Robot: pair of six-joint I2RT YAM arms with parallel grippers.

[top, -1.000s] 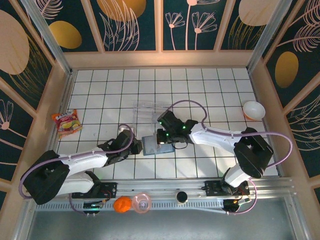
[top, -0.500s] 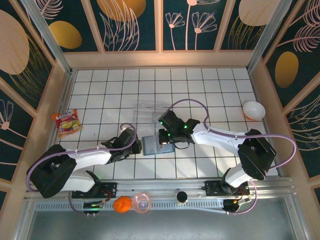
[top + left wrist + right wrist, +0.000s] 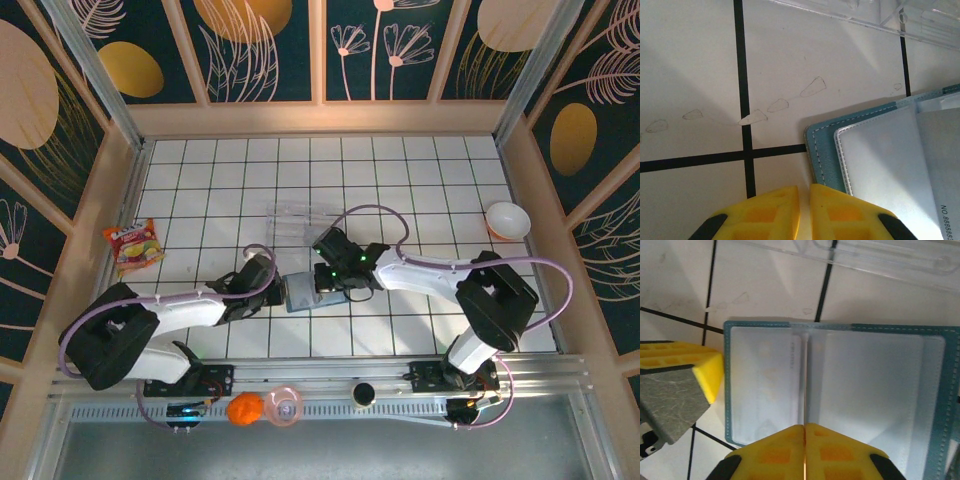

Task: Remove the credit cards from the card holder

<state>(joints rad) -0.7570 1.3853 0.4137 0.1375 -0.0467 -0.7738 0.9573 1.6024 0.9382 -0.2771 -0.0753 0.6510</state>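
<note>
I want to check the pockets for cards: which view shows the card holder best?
Right wrist: the card holder lies open and fills much of the frame, with both inner panels and most of its teal border facing the camera. Left wrist shows just one corner and part of a panel. Top external shows it small, with little detail.

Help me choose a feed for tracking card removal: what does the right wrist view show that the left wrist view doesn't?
Right wrist: the card holder spread open with both clear pockets and the centre fold, a credit card in one pocket, the left claw's finger beside its edge, and the right claw.
Left wrist: the left claw, a number printed on a credit card, teardrop marks on the tiles.
Both: the card holder, the clear plastic tray, the white tiled table.
</note>
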